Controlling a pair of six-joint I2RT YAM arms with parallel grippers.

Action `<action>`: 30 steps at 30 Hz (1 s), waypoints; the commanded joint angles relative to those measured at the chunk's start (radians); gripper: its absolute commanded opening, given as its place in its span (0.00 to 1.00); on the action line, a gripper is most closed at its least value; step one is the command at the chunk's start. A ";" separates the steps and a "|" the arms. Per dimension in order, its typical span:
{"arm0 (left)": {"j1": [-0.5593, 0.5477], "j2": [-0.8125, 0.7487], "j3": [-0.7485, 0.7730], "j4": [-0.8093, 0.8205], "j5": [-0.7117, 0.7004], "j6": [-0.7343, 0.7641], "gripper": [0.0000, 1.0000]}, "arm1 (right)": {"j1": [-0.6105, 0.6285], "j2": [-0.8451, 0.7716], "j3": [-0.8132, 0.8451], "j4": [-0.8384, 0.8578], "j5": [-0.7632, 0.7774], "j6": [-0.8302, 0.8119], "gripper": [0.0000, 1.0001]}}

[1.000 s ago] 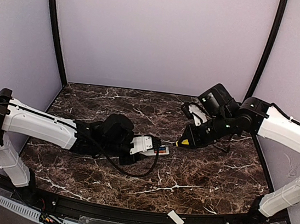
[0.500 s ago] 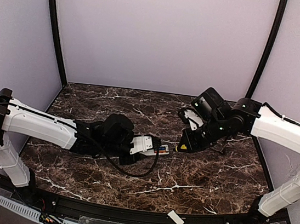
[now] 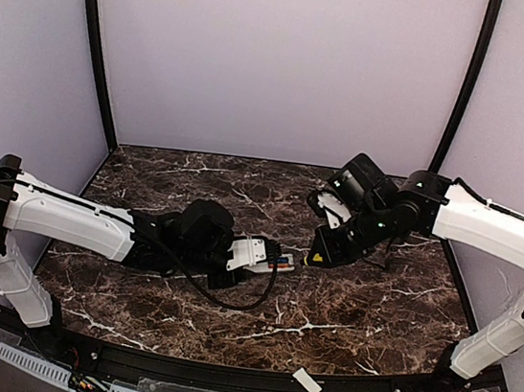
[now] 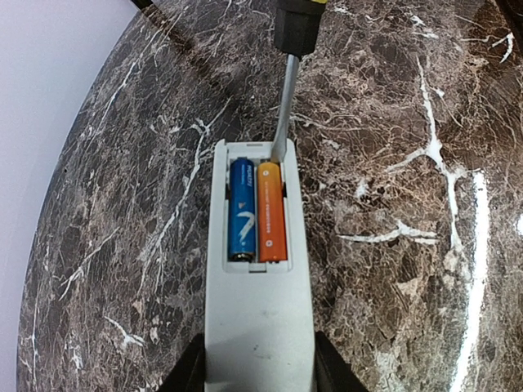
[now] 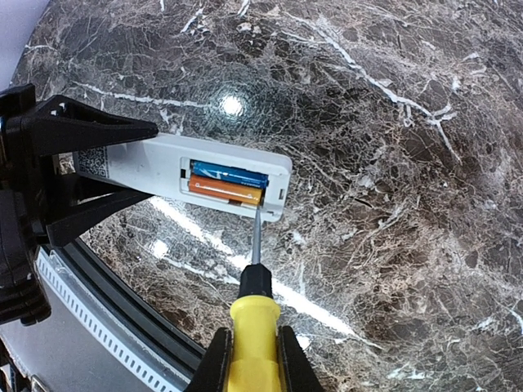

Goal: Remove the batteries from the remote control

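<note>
The white remote control lies back-up with its compartment uncovered, and my left gripper is shut on its near end. Two batteries lie side by side in it, a blue one and an orange one. My right gripper is shut on the yellow-handled screwdriver. The metal tip rests at the far end of the orange battery, beside the blue battery. From above, the remote control and the screwdriver meet at mid-table between left gripper and right gripper.
A small white cover plate lies on the black frame at the table's near edge. The dark marble tabletop spreads around both arms. Purple walls and black posts enclose the back and sides.
My right arm has moved slightly down with the screwdriver, keeping its tip at the remote's open compartment. The left arm and the remote have not moved.
</note>
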 commanded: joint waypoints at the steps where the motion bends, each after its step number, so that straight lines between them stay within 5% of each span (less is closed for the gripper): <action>1: -0.002 -0.003 0.021 0.005 0.004 0.004 0.00 | 0.010 0.016 0.027 0.004 0.013 -0.007 0.00; 19: -0.002 -0.012 0.011 0.015 0.005 0.004 0.00 | 0.008 -0.018 -0.065 0.129 -0.045 -0.011 0.00; 30: -0.003 -0.014 0.010 0.019 0.002 0.003 0.00 | 0.003 -0.033 -0.041 0.018 0.027 0.008 0.00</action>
